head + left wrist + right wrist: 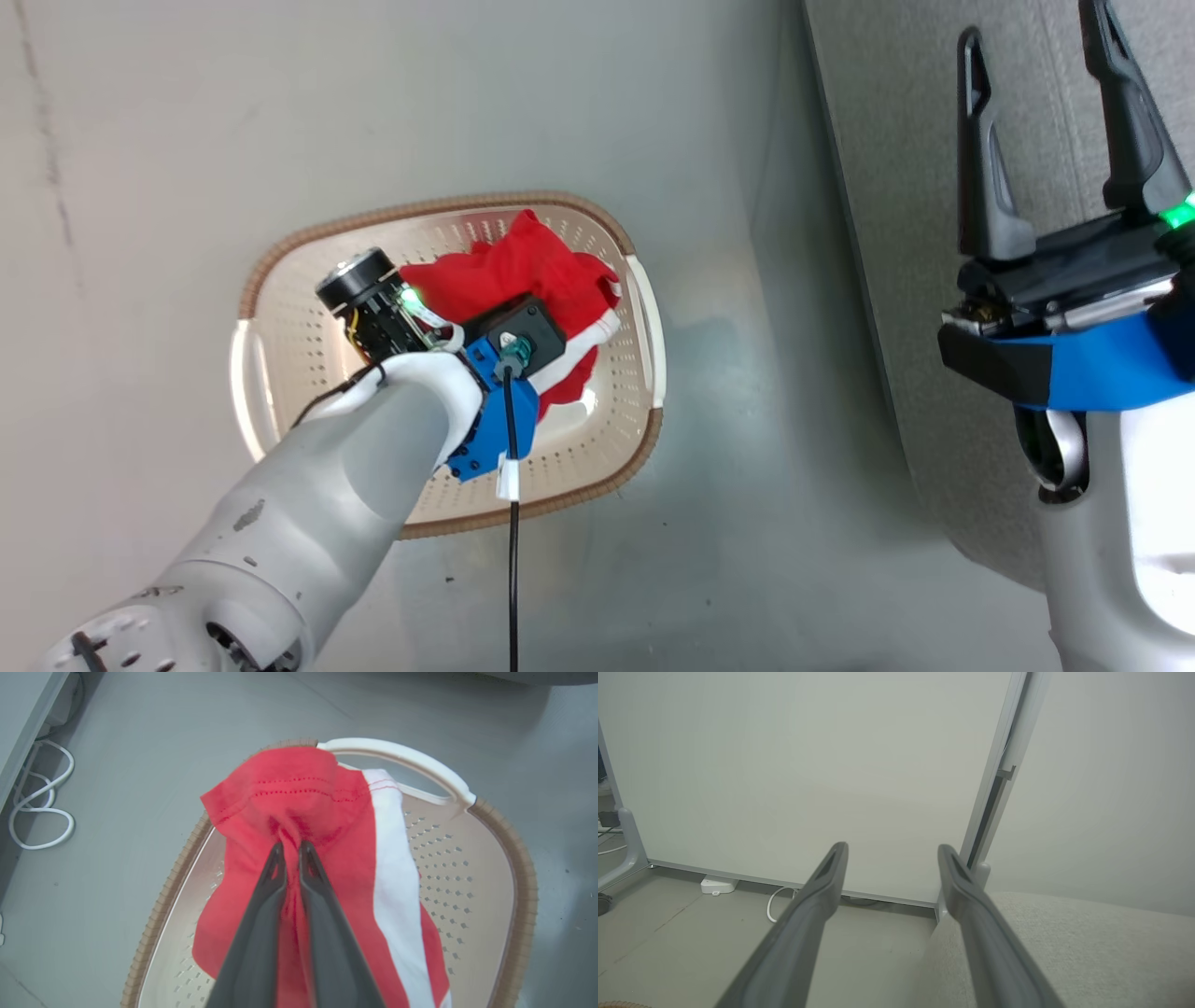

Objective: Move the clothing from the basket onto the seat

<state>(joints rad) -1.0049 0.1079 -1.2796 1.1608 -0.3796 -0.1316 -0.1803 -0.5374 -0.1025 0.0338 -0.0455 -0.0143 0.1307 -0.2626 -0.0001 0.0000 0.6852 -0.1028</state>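
Note:
The cream perforated basket (pixel 280 373) with a brown rim stands on the grey floor. Red clothing (pixel 523 266) with a white band lies bunched inside it. My left arm reaches down into the basket, its wrist covering the fingers in the head view. In the left wrist view my left gripper (pixel 291 848) is shut on a fold of the red clothing (pixel 299 793), which drapes toward the basket (pixel 472 858) handle and shows its white band. My right gripper (pixel 1036 56) is open above the grey seat (pixel 887 140), nothing between its fingers (pixel 831 868). The seat (pixel 1087 947) lies below it.
A white wall panel (pixel 808 765) with a metal frame stands beyond the seat. White cables (pixel 42 807) lie on the floor beside the basket. Grey floor (pixel 728 467) separates basket and seat.

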